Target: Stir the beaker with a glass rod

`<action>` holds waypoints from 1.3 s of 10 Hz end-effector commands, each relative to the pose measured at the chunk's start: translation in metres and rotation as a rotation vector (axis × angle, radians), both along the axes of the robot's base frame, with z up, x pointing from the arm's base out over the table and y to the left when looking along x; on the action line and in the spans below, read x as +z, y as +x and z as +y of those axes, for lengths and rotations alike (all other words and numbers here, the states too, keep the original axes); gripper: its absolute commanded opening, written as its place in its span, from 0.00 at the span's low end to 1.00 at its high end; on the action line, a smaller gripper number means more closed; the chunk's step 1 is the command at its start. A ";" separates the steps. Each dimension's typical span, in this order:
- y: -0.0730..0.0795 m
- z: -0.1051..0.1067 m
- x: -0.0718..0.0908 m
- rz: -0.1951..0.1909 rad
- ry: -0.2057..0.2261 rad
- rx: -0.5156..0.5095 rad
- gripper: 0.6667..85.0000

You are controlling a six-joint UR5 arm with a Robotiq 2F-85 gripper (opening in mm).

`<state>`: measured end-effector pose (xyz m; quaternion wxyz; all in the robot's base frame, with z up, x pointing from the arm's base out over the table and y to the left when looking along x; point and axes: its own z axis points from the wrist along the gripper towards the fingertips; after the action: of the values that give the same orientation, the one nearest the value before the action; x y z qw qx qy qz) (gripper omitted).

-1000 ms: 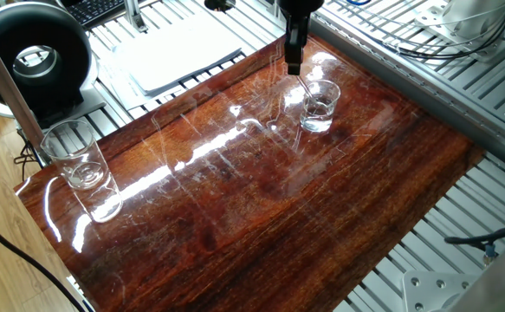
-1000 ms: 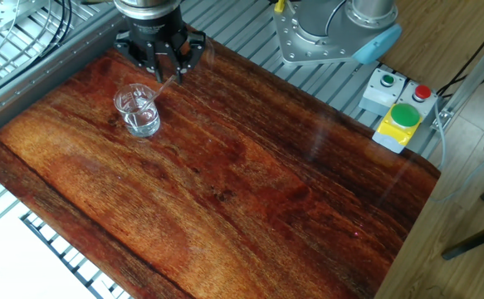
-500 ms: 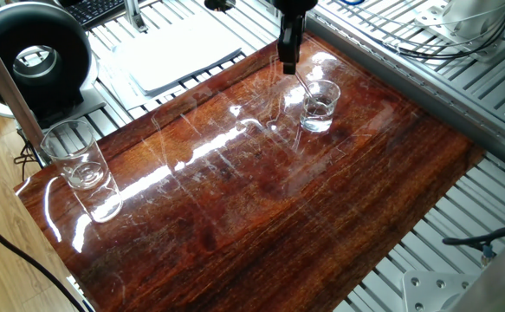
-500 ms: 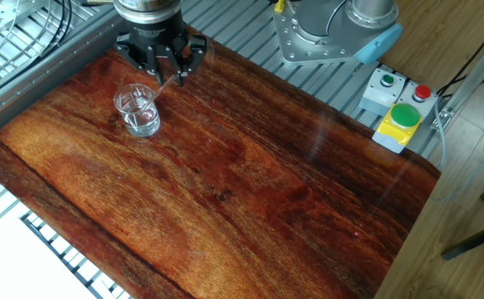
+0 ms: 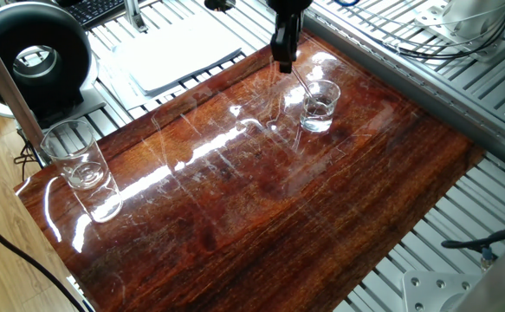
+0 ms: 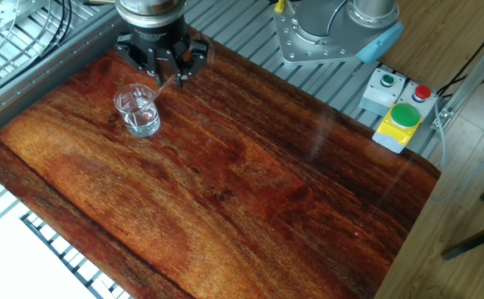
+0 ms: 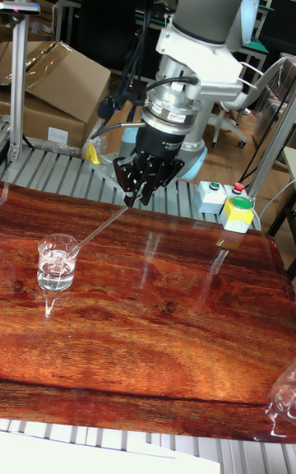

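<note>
Fingers (image 7: 130,201) pinching the glass rod (image 7: 100,227), its tip slanting into the beaker (image 7: 57,262); stirring underway, by my read.

Open tabletop (image 6: 250,174) beyond beaker (image 6: 137,111), tumbler (image 5: 74,154)

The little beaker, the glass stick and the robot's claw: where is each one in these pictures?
beaker (image 7: 57,262): tall fixed view, on its glass wall.
glass rod (image 7: 100,228): tall fixed view, midway along the slanted stick.
claw (image 7: 131,202): tall fixed view, between its fingertips, where it grips the rod's upper end.
</note>
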<state>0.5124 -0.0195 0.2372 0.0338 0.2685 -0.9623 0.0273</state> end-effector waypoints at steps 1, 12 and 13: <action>0.007 0.000 -0.001 -0.024 -0.038 -0.016 0.40; 0.015 -0.003 0.003 -0.026 -0.123 -0.053 0.38; 0.016 0.001 0.001 -0.028 -0.119 -0.070 0.38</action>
<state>0.5261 -0.0254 0.2387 0.0391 0.2432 -0.9650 0.0902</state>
